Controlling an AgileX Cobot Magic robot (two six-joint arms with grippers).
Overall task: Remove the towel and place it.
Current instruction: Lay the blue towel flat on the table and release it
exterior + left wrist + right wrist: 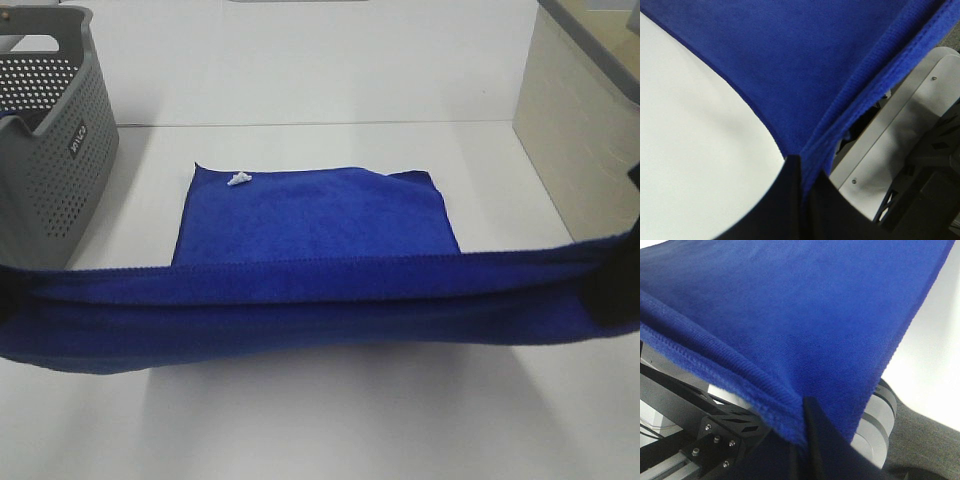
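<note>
The royal-blue towel (pixel 320 305) hangs stretched in a long band between my two grippers, above the white table across the front. My left gripper (pixel 6 292) is shut on its left end, seen close in the left wrist view (pixel 801 167) with the towel (pixel 790 60) fanning out from the dark fingers. My right gripper (pixel 612 290) is shut on its right end, with the towel (pixel 805 315) spreading from the pinch in the right wrist view (pixel 804 407). Behind the band the far part of the same towel, with a small white tag (pixel 238 180), lies on the table.
A grey perforated basket (pixel 45 140) stands at the back left of the table (pixel 330 420). A beige box wall (pixel 575 130) rises at the back right. Metal frame parts (pixel 900 125) lie beyond the table edge in the wrist views.
</note>
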